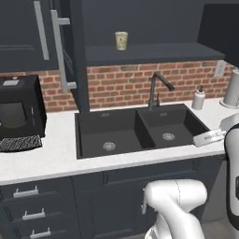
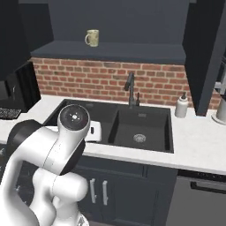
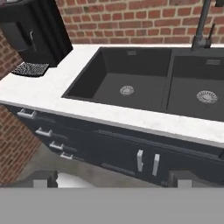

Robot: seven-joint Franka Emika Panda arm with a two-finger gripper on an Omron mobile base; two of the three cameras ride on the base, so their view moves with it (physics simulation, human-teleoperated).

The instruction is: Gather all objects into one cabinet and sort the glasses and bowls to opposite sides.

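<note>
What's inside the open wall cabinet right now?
One cream cup stands alone on the cabinet shelf above the sink. Upper part is out of frame.

Cream cup [image 2: 92, 38] — upright on cabinet shelf [image 2: 110, 51]

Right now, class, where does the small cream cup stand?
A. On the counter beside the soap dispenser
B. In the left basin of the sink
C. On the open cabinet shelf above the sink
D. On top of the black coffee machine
C: the cream cup stands upright on the cabinet shelf above the brick wall, while both basins of the sink hold nothing.
</note>
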